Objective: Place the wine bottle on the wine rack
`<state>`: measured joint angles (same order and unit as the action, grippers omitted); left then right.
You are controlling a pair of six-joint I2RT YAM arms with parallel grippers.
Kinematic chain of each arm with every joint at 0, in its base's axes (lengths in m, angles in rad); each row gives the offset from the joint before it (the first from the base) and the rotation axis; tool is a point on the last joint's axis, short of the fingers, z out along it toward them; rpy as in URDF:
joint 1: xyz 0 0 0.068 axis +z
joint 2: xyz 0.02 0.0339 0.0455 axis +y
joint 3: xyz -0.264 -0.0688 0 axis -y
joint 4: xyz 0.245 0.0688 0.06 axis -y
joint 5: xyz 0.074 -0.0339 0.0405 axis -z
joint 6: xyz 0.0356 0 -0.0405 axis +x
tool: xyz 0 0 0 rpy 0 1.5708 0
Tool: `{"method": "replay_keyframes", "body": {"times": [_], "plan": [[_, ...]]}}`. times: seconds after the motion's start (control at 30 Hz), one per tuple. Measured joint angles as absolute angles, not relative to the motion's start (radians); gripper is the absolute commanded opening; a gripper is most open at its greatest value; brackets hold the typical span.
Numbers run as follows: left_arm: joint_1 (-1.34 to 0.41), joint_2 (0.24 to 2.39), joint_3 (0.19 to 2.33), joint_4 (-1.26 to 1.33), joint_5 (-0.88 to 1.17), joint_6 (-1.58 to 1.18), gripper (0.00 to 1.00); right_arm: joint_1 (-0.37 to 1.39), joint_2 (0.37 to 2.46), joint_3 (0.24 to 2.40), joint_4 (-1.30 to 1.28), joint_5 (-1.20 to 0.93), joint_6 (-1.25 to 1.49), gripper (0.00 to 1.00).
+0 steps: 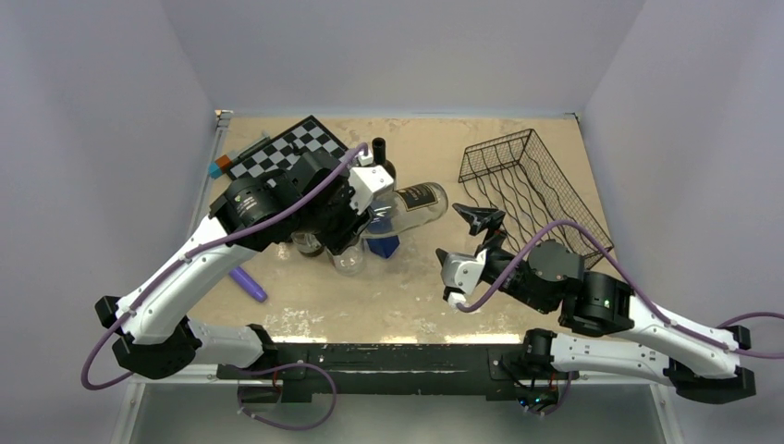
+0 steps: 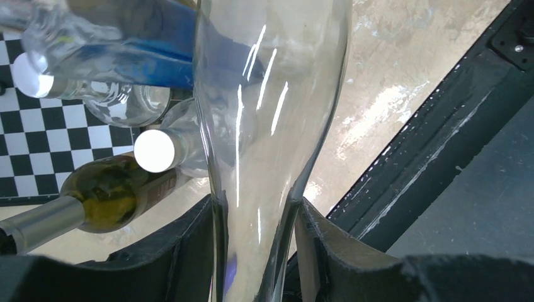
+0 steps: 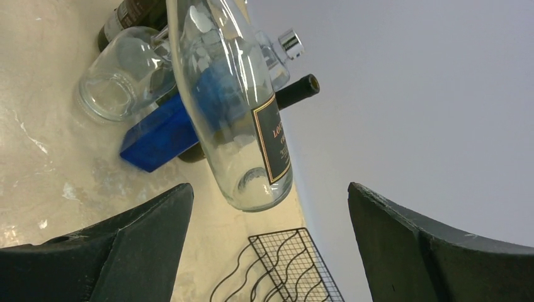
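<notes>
A clear wine bottle with a black label is held off the table on its side, base pointing right. My left gripper is shut on the wine bottle's neck, with a finger pressed on each side. The black wire wine rack lies at the right back of the table. My right gripper stands open between bottle and rack, holding nothing. In the right wrist view the bottle's base shows just beyond the open fingers, and a corner of the rack lies below it.
A chessboard lies at the back left. Under the left gripper cluster a blue block, clear glass jars and a dark bottle. A green bottle lies by the board. A purple marker lies front left.
</notes>
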<state>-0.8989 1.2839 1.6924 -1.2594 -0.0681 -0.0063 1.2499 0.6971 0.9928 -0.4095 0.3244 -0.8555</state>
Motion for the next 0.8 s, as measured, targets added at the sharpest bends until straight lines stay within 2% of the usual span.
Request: {"method": "replay_keyframes", "body": {"times": [0.33, 0.8], "plan": [[-0.899, 1.284, 1.692, -1.246, 0.033, 0.005, 0.0, 1.25, 0.697, 0.988, -0.37, 0.377, -0.835, 0.96], [-0.899, 1.284, 1.692, -1.243, 0.045, 0.02, 0.0, 1.25, 0.68, 0.976, -0.321, 0.422, -0.784, 0.95]]}}
